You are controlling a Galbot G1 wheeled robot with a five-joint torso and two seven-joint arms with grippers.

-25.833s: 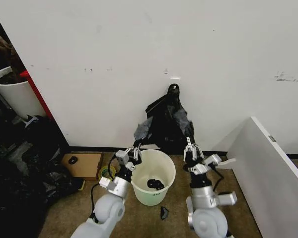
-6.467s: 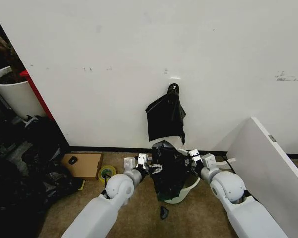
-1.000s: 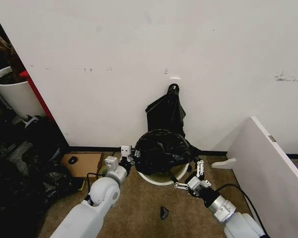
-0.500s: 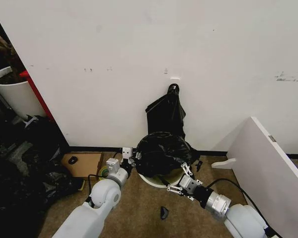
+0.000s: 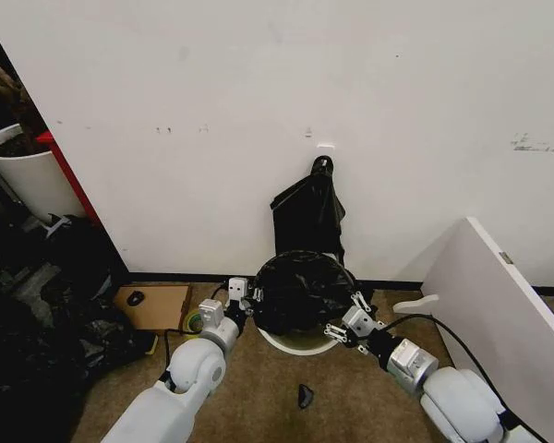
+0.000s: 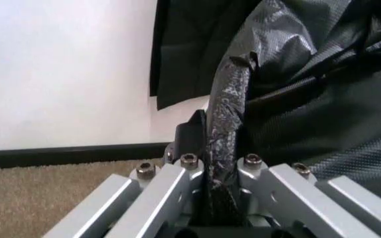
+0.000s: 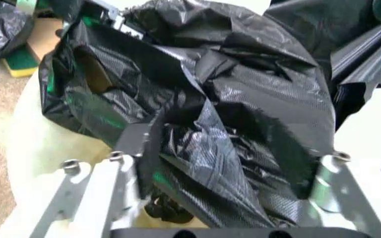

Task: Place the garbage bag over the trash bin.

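- 1 garbage bag (image 5: 300, 289), glossy black and crumpled, is bunched over the mouth of the trash bin (image 5: 295, 345), whose cream rim shows below it on the near side.
- My left gripper (image 5: 243, 298) sits at the bin's left edge, fingers (image 6: 177, 183) clamped on a twisted strip of the bag.
- My right gripper (image 5: 348, 325) is at the bin's right front edge, fingers (image 7: 121, 163) spread wide with bag folds between them.
- A flat black bag bundle (image 5: 307, 214) hangs on the wall just behind the bin.

Both white arms extended forward and low, left gripper (image 5: 244, 297) clamped on a twisted fold of the thin glossy black plastic garbage bag (image 5: 300, 291) pinched between its fingers (image 6: 177, 186), right gripper (image 5: 349, 323) angled inward with jaws spread wide about bunched black film.
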